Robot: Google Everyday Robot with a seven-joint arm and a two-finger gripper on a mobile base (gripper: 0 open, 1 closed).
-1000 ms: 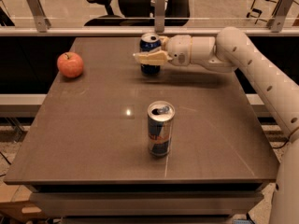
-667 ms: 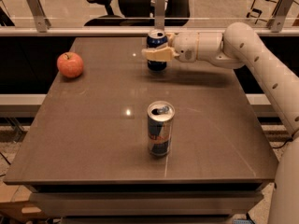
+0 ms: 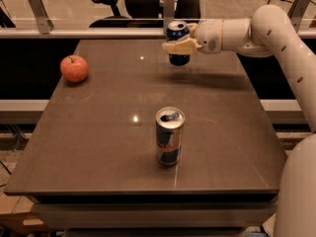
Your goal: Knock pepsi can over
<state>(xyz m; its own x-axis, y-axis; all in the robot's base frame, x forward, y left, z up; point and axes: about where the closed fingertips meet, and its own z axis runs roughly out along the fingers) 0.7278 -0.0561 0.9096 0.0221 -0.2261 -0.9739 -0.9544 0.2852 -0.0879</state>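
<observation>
The pepsi can point(image 3: 178, 33) is dark blue with a silver top. It hangs above the back of the table point(image 3: 98, 137), roughly upright, with its shadow on the tabletop below it. My gripper point(image 3: 178, 46) reaches in from the right on the white arm point(image 3: 276, 28). It is shut on the can, with a pale finger point(image 3: 173, 47) across the can's middle.
A red apple point(image 3: 74, 68) lies at the table's back left. A taller silver-and-blue can point(image 3: 169, 136) stands upright at front centre. A metal rail point(image 3: 79, 32) runs behind the table, with an office chair point(image 3: 123, 4) beyond it.
The gripper has lifted the pepsi can off the tabletop and carried it up and a little to the right, toward the back edge. The apple and the tall can have not moved.
</observation>
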